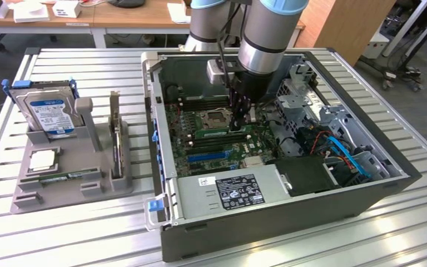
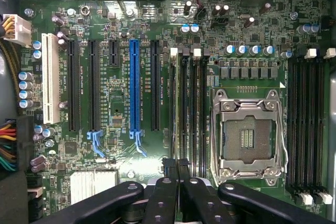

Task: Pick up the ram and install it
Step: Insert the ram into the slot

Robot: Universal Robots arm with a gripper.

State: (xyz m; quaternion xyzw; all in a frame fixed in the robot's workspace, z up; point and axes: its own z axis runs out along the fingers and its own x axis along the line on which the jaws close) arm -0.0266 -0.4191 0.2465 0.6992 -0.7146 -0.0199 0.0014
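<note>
The ram, a thin green stick with a pale label, stands on edge in a memory slot beside the CPU socket inside the open computer case. My gripper reaches down into the case at the end of the stick nearer the exterior view's right. In the wrist view the ram shows edge-on as a thin line along the slots. Both black fingertips are drawn together at its near end, so my gripper is shut on the ram.
A grey holder at the exterior view's left carries a hard drive, an upright dark expansion card and another green stick. Inside the case are the power supply, blue cables and a drive cage.
</note>
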